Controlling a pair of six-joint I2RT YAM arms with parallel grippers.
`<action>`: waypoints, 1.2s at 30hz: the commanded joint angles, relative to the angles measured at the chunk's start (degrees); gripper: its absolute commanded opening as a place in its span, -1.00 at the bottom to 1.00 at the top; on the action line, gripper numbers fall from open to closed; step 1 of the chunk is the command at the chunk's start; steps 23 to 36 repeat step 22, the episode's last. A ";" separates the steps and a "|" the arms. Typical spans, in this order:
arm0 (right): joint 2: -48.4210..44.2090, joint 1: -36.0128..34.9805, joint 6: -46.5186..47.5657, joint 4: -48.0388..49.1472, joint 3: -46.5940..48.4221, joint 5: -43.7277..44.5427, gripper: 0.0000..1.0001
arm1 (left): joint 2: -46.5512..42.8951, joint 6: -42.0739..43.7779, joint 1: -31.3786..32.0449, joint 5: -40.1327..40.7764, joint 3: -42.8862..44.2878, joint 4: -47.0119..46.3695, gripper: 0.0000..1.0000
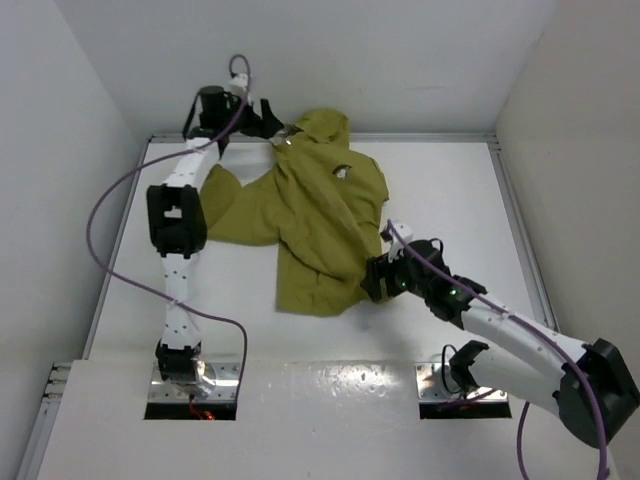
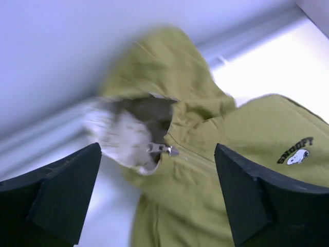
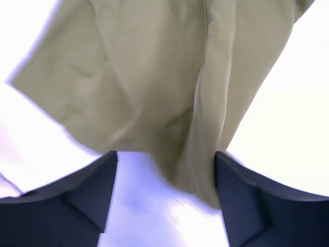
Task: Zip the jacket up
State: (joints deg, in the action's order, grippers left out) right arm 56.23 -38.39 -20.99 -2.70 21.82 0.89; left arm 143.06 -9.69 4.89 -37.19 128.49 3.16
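The olive-green hooded jacket point(image 1: 315, 215) lies flat on the white table, hood toward the back wall. In the left wrist view its zipper slider point(image 2: 163, 149) sits at the collar, with cream lining point(image 2: 121, 136) showing in the hood and a Snoopy print point(image 2: 297, 154) on the chest. My left gripper point(image 1: 275, 128) is open just beside the hood, holding nothing. My right gripper point(image 1: 372, 280) is open at the jacket's bottom hem point(image 3: 200, 175), with a fold of hem between the jaws but not clamped.
The table point(image 1: 470, 200) is walled on three sides, with a metal rail point(image 1: 420, 137) along the back edge. A purple cable point(image 1: 110, 205) loops out from the left arm. One sleeve point(image 1: 235, 215) spreads toward the left arm.
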 commanded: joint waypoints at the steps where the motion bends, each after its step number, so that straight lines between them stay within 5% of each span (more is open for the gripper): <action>1: -0.77 4.37 1.56 -0.99 9.43 -6.23 0.52 | -15.25 6.60 1.08 5.29 -2.70 0.76 0.99; 9: -6.91 17.54 12.45 -22.16 20.71 -12.56 0.98 | -46.00 11.11 10.92 18.62 -31.87 18.10 0.99; 17: -5.44 55.81 25.12 -34.21 15.54 -35.45 0.98 | -72.01 5.13 5.67 27.67 -63.14 21.90 0.99; 19: -3.95 60.34 26.34 -35.35 15.09 -37.86 0.98 | -74.49 5.12 5.66 29.62 -66.68 21.28 0.99; 36: -3.75 62.12 28.45 -35.01 14.48 -39.03 0.98 | -75.74 3.99 5.13 30.16 -69.07 20.57 0.99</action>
